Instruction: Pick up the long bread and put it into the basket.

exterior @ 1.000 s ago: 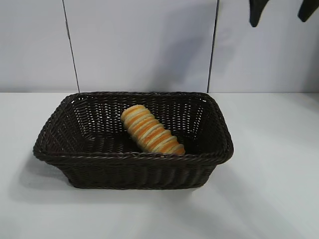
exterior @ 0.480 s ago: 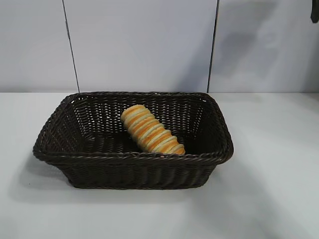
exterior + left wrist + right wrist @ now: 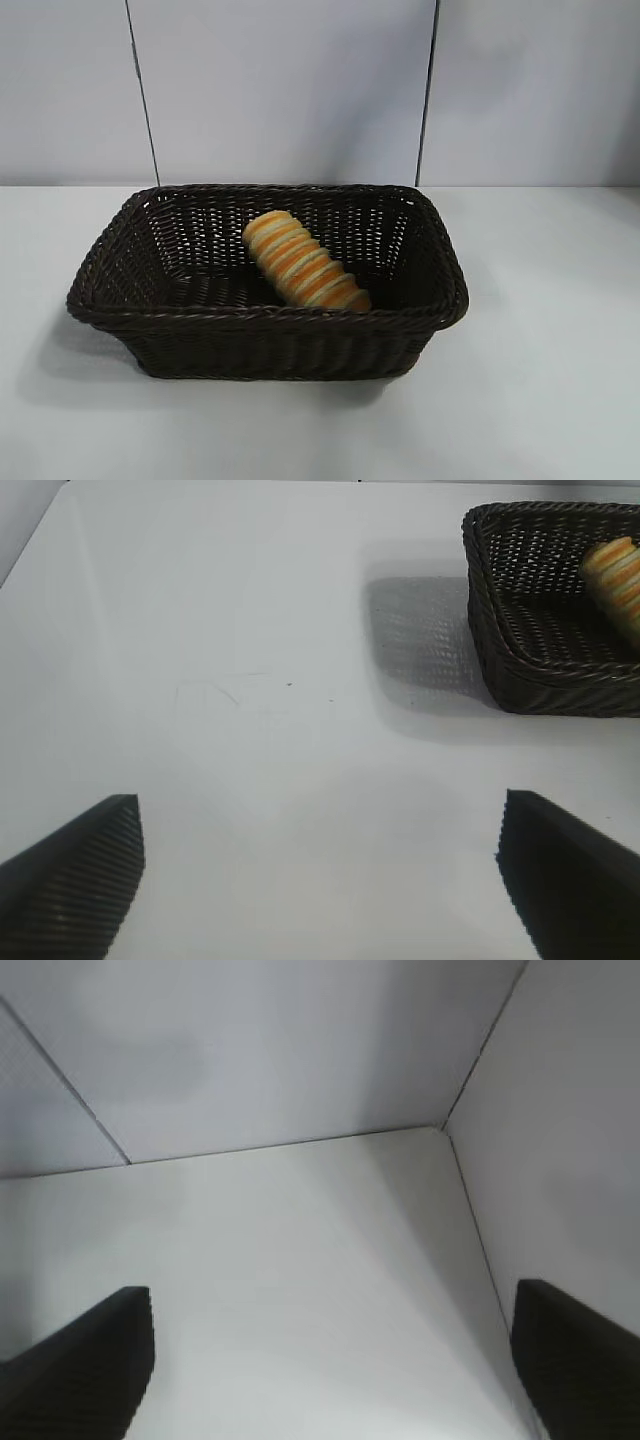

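Note:
The long bread [image 3: 303,261], ridged with orange, tan and pale-green stripes, lies diagonally inside the dark-brown woven basket [image 3: 266,316] in the middle of the white table. One end of the loaf also shows in the left wrist view [image 3: 615,572], inside the basket [image 3: 535,680]. My left gripper [image 3: 320,875] is open and empty over bare table, well away from the basket. My right gripper [image 3: 335,1360] is open and empty, facing a corner of the table and walls. Neither gripper shows in the exterior view.
White table [image 3: 540,380] all around the basket. Pale wall panels with dark seams [image 3: 428,95] stand behind it. The right wrist view shows the table's far corner [image 3: 440,1128] where two walls meet.
The right gripper's fingers, seen at the top right of the exterior view a second ago, have lifted out of that view. The bread and basket have not moved.

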You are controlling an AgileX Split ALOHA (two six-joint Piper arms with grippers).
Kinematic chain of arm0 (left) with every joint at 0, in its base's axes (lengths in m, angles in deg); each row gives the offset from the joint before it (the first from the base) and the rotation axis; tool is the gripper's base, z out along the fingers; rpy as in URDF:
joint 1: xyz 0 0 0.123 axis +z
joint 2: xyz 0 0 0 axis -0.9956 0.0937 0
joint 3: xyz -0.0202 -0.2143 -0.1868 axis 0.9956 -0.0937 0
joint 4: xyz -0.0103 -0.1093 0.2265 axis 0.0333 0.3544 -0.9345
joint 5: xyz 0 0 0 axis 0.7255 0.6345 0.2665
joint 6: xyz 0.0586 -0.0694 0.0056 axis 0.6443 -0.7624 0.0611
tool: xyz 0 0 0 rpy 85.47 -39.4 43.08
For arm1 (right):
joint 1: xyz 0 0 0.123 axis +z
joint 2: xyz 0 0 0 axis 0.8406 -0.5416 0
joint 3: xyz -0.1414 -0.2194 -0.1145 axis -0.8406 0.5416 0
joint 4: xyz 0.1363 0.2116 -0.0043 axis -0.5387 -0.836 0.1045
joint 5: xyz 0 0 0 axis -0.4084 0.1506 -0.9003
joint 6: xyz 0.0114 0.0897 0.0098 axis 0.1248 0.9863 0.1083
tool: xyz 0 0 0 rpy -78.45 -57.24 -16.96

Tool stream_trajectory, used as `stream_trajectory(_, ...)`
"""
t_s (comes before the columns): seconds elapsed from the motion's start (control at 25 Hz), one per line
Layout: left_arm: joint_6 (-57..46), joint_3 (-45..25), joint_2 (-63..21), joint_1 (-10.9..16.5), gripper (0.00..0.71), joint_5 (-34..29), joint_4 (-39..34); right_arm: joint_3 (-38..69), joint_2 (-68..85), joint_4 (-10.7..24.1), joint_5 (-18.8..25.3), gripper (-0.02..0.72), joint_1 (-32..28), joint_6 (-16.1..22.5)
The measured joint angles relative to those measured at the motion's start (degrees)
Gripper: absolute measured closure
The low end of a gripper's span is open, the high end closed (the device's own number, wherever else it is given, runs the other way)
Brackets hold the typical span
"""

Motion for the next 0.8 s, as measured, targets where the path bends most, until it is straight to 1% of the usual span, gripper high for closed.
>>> stream_trajectory(0.16, 0.00, 0.00, 0.00, 0.00, 0.016, 0.00, 0.00, 9.55, 12.75, 1.11, -0.40, 0.008, 0.00, 0.20)
stream_trajectory(0.4, 0.00, 0.00, 0.00, 0.00, 0.016, 0.00, 0.00, 22.36, 31.56, 1.06, -5.37, 0.008, 0.00, 0.42)
stream_trajectory(0.52, 0.00, 0.00, 0.00, 0.00, 0.016, 0.00, 0.00, 27.67, 38.32, -0.13, -6.43, 0.008, 0.35, 0.77)
stream_trajectory(0.64, 0.00, 0.00, 0.00, 0.00, 0.016, 0.00, 0.00, 33.80, 44.19, -1.72, -6.53, 0.008, 0.91, 0.89)
stream_trajectory(0.8, 0.00, 0.00, 0.00, 0.00, 0.016, 0.00, 0.00, 42.05, 49.93, -2.70, -6.48, 0.008, 0.96, 0.99)
